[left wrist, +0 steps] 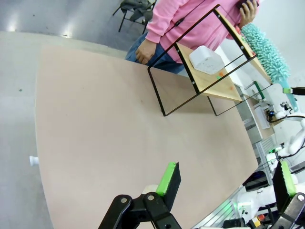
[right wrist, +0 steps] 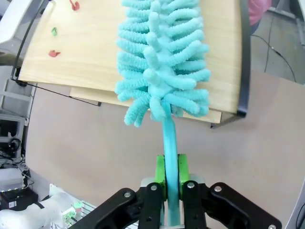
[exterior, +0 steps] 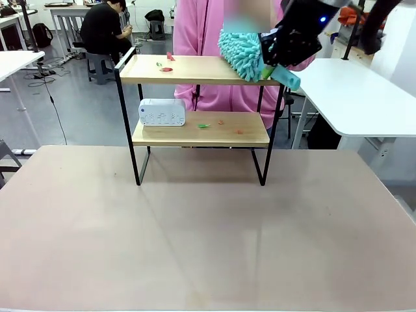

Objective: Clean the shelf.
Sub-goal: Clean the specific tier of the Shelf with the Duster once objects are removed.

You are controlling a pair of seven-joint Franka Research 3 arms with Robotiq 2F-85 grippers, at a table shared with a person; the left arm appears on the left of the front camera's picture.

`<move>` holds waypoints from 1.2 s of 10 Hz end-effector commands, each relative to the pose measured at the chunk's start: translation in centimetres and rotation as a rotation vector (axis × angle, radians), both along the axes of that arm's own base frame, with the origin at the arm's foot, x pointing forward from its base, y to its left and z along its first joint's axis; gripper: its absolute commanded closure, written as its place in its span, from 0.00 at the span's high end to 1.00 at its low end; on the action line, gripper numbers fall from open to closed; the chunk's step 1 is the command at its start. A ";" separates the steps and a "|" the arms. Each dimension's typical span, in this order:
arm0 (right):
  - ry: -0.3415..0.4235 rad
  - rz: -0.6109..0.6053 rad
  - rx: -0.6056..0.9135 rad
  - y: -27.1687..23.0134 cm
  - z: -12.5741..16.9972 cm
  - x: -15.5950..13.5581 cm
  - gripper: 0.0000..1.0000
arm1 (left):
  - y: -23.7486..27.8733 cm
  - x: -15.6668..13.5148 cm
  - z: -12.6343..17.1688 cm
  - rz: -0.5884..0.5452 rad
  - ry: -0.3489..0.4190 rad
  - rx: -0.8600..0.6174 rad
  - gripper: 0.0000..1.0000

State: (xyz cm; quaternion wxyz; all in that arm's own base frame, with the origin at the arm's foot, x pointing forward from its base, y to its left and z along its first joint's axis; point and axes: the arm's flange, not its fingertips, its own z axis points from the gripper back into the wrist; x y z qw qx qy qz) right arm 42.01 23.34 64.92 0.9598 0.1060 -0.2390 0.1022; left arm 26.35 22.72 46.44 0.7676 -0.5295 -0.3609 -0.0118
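Duster [exterior: 240,55] hiding shelf's [exterior: 195,69] right end, scraps [exterior: 167,68] indistinct

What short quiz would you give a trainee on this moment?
1. True or false: the right gripper is shut on the handle of the fluffy teal duster.
2. Which board of the two-tier wooden, black-framed shelf holds the white rectangular box? A upper, B lower.
3. Fill in: the left gripper, above the beige table, is ___.
Key: 1 true; 2 B; 3 open.
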 end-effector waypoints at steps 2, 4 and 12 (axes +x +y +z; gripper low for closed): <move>-0.011 0.045 -0.004 3.0 1.0 1.7 0.12 | -0.1 0.1 0.1 -0.001 -0.026 -0.007 1.00; 0.019 0.118 -0.031 5.9 0.9 2.8 0.12 | -0.1 0.1 0.1 -0.001 -0.026 -0.007 1.00; 0.128 0.418 -0.071 8.5 0.9 4.5 0.12 | -0.1 0.1 0.1 -0.001 -0.026 -0.007 1.00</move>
